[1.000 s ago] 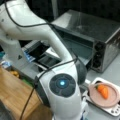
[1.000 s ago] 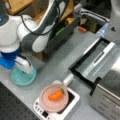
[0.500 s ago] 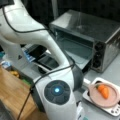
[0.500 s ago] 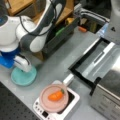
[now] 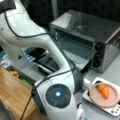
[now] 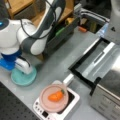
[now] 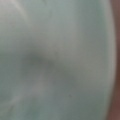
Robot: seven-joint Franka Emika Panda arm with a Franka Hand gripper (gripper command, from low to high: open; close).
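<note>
Teal round plate (image 6: 23,77), smooth and glossy, lies flat on the grey tabletop (image 6: 57,65), well to a front view's left of the white induction cooker (image 6: 56,106). The wrist view is filled by this plate's pale green glazed surface (image 7: 57,60), with its curved rim along the right edge. The gripper (image 6: 23,66) sits right on the plate's top, its white fingers touching or almost touching the glaze; how far they are parted cannot be told, and nothing can be seen in their hold. The white Panda arm (image 6: 37,32) folds down steeply over the plate, its rounded joints bunched close above the wrist, a black cable looped along it. On the cooker rests a matte pink round pan (image 6: 53,98) carrying an orange carrot (image 6: 56,95). Beyond the cooker, in both front views, stands a brushed-metal toaster oven (image 5: 85,37) with its glass door dropped open (image 6: 97,60).
</note>
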